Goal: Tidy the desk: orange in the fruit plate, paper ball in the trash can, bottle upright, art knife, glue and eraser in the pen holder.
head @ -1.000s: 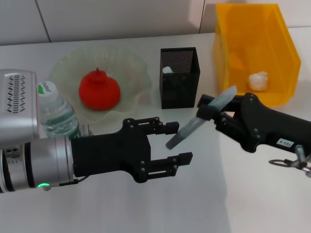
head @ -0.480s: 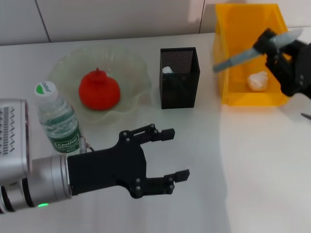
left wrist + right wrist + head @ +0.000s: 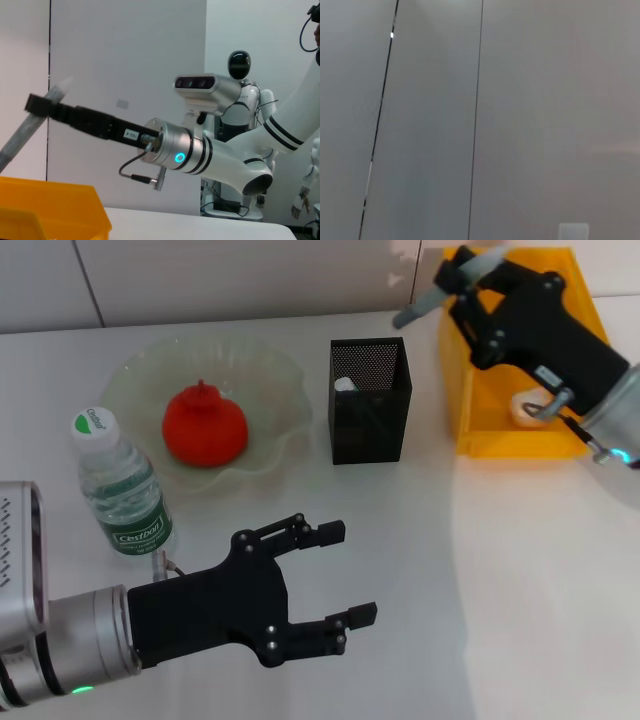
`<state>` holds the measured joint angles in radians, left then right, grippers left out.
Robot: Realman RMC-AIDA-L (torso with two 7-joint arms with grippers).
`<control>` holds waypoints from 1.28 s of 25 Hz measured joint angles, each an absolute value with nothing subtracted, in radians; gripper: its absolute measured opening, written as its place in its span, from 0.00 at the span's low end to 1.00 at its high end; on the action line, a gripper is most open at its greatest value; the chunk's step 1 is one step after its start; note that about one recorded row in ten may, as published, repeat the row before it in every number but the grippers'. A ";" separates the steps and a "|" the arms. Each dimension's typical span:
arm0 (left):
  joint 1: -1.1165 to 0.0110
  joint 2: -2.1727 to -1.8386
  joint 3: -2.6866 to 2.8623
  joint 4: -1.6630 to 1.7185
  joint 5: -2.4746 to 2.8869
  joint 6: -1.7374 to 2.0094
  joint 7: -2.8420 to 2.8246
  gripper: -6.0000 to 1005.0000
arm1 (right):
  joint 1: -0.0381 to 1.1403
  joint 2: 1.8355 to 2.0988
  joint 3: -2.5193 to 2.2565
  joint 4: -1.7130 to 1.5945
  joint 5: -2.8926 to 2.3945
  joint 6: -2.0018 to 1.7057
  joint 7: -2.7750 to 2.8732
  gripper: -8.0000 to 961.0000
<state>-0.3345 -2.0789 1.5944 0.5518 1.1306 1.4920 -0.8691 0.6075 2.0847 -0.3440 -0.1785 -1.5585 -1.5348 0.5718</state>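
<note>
- Since half a second ago the right hand (image 3: 458, 278) has carried the art knife (image 3: 432, 296) back toward the pen holder (image 3: 369, 400); it now sits up and to the right of the holder's rim, over the far-left corner of the yellow trash can (image 3: 590, 365).
- The knife's long axis runs on a slant, its free lower end pointing down-left toward the holder, the upper end clenched in the right hand's fingers.
- The right arm reaches in from the right, its forearm sloping up to the hand.
- The left hand (image 3: 340, 573) hovers low over the desk (image 3: 520, 590), fingers (image 3: 320, 531) spread, gripping nothing, well apart from the knife.
- Beyond the left hand stand the upright bottle (image 3: 118, 488) and the fruit plate (image 3: 270, 380) holding the orange (image 3: 204, 427).
</note>
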 joint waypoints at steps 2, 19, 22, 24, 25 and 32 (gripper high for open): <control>-0.334 -2.079 1.593 0.549 1.127 1.492 -0.870 0.81 | 0.626 2.086 -0.357 -0.167 -1.560 -1.483 0.570 0.19; -0.347 -2.079 1.594 0.546 1.126 1.500 -0.880 0.81 | 0.699 2.086 -0.456 -0.121 -1.560 -1.216 0.578 0.22; -0.347 -2.078 1.594 0.546 1.125 1.507 -0.880 0.81 | 0.699 2.086 -0.456 -0.115 -1.559 -1.224 0.578 0.23; -0.347 -2.079 1.593 0.546 1.124 1.508 -0.880 0.81 | 0.695 2.086 -0.453 -0.114 -1.557 -1.233 0.584 0.23; -0.346 -2.078 1.593 0.546 1.124 1.508 -0.880 0.81 | 0.692 2.086 -0.451 -0.113 -1.556 -1.234 0.587 0.23; -0.342 -2.077 1.591 0.544 1.124 1.508 -0.880 0.81 | 0.668 2.086 -0.445 -0.111 -1.552 -1.250 0.596 0.29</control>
<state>-0.3419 -2.0770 1.5910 0.5443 1.1243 1.5084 -0.8803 0.6679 2.0861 -0.4451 -0.1110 -1.5519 -1.2501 0.5956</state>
